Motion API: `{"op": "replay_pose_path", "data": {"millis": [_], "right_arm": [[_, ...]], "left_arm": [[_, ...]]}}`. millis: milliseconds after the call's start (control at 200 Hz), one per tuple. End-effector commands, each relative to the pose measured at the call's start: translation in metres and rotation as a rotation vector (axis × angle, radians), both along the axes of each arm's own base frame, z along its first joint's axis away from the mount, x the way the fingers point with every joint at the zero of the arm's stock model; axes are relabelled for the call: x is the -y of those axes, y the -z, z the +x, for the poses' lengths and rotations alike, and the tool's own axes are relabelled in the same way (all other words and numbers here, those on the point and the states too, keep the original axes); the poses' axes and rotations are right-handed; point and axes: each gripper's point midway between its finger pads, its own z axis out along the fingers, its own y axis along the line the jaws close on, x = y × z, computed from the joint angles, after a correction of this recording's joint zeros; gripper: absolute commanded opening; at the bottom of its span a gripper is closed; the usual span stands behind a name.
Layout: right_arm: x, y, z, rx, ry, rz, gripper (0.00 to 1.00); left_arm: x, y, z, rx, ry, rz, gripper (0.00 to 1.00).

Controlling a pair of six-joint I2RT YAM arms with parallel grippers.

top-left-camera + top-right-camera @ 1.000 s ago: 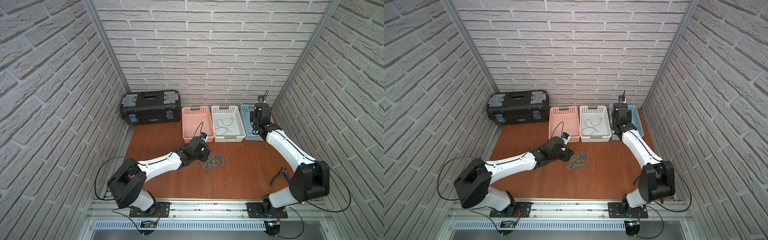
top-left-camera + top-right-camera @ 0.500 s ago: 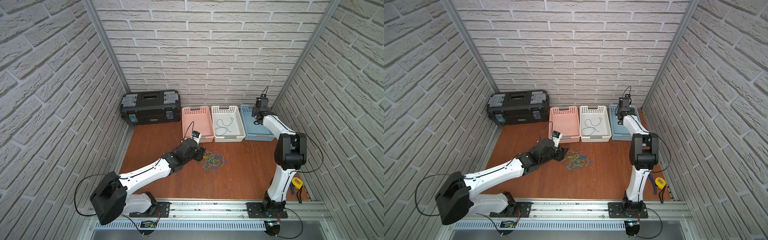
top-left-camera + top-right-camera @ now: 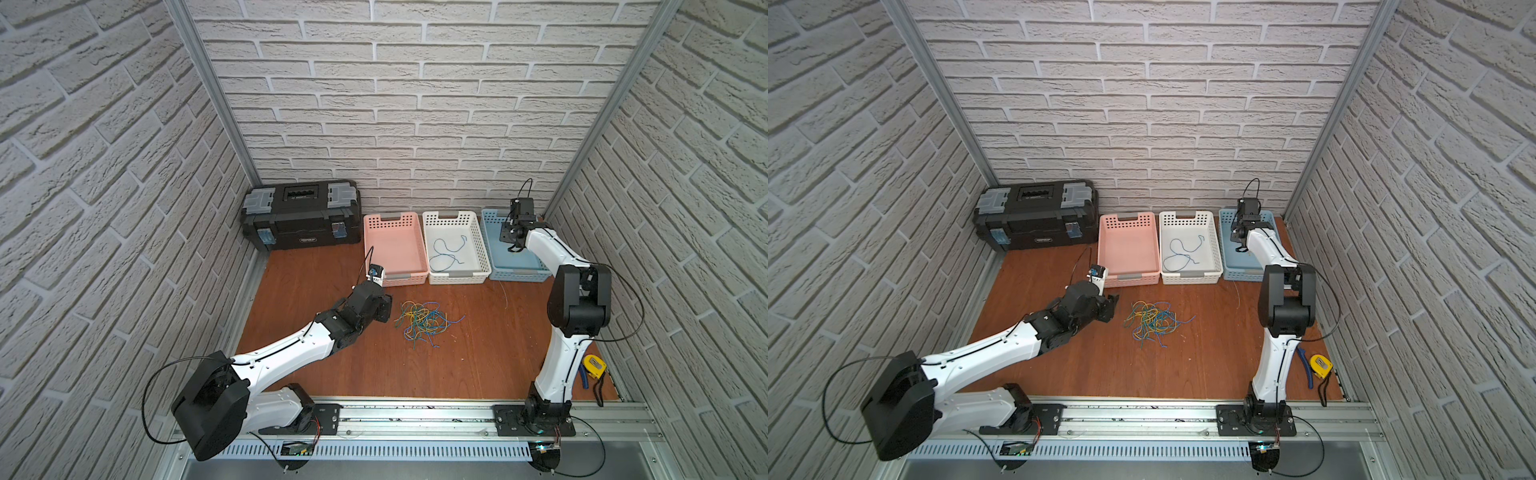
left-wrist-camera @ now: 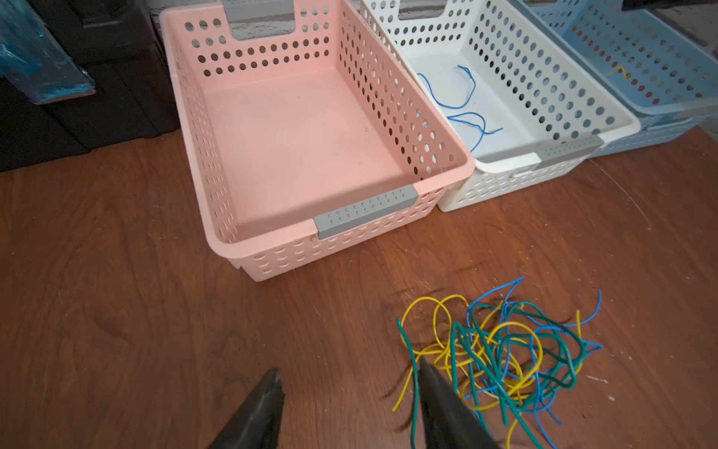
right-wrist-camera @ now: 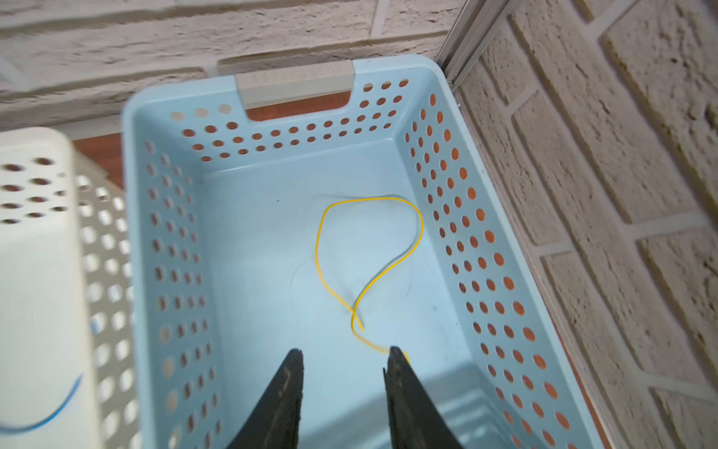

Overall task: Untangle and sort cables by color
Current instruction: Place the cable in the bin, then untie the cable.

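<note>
Since a second ago the right gripper (image 5: 345, 352) has parted its jaws over the blue basket (image 5: 447, 217), and a yellow wire (image 5: 316, 250) now lies looped on its floor; the jaws stand narrowly apart, empty, though one wire end runs behind a fingertip. Meanwhile the left gripper (image 4: 347, 367) has drawn back to the edge of the tangle (image 4: 501, 350), jaws half open and empty. That tangle of yellow, blue and teal wires sits on the table (image 4: 116, 311) near the pink basket (image 4: 194, 116); a blue wire (image 4: 454, 107) lies in the white basket (image 4: 544, 101). These wires look light, thin, springy and likely slick, so a firm pinch on a free end or outlying loop seems best, pulling slowly lest the whole heap drag along
</note>
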Motion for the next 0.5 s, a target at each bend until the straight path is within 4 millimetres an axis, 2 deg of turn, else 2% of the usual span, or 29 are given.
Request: {"op": "replay_pose_path", "data": {"millis": [0, 160, 250, 395, 495], "right_arm": [[-0.049, -0.035, -0.034, 0.052, -0.081, 0.224, 0.41], [-0.117, -0.044, -0.085, 0.079, -0.208, 0.446, 0.42], [-0.158, -0.045, -0.114, 0.077, -0.301, 0.526, 0.43], [-0.211, -0.037, -0.156, 0.016, -0.419, 0.549, 0.43], [-0.241, -0.024, -0.180, -0.019, -0.479, 0.581, 0.43]], "left_arm": [[0.010, -0.009, -0.004, 0.039, 0.107, -0.026, 0.55], [0.016, -0.002, -0.013, -0.007, 0.194, -0.050, 0.48], [0.022, 0.008, -0.020, -0.058, 0.255, -0.073, 0.39], [0.034, 0.020, -0.029, -0.128, 0.333, -0.111, 0.34], [0.039, 0.028, -0.029, -0.147, 0.340, -0.145, 0.36]]}}
